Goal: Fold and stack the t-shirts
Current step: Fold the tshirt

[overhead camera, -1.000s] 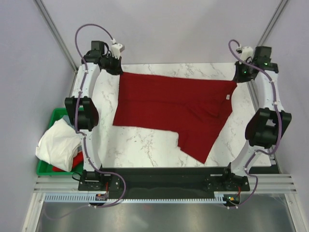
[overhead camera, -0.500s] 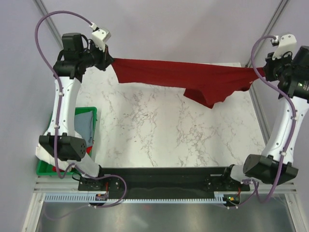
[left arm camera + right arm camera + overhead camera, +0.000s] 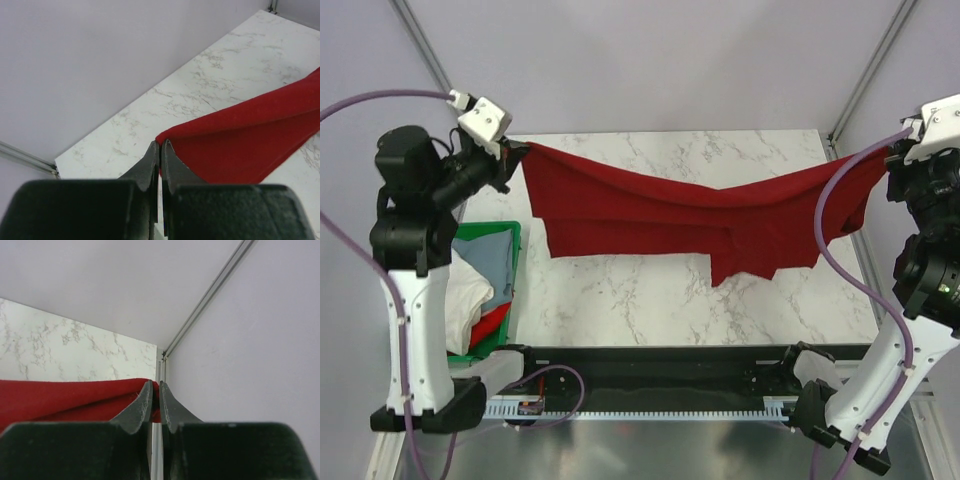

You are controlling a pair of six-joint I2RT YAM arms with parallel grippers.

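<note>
A large dark red t-shirt (image 3: pixel 680 215) hangs in the air above the marble table (image 3: pixel 640 300), stretched between both grippers and sagging in the middle. My left gripper (image 3: pixel 515 152) is shut on its left corner; the left wrist view shows the cloth (image 3: pixel 240 145) pinched at the fingertips (image 3: pixel 161 146). My right gripper (image 3: pixel 892 155) is shut on its right corner; the right wrist view shows the red cloth (image 3: pixel 65 397) held at the tips (image 3: pixel 155 386). Other t-shirts, white (image 3: pixel 470 290), grey-blue (image 3: pixel 498 262) and red (image 3: pixel 490 322), lie in the green bin.
The green plastic bin (image 3: pixel 480 233) stands off the table's left edge, beside the left arm. A metal frame post (image 3: pixel 872 65) rises at the back right, another (image 3: pixel 425 45) at the back left. Grey walls enclose the table.
Both arms have risen higher and pulled toward the near side, carrying the red t-shirt with them. It now hangs higher and wider across the middle of the table.
</note>
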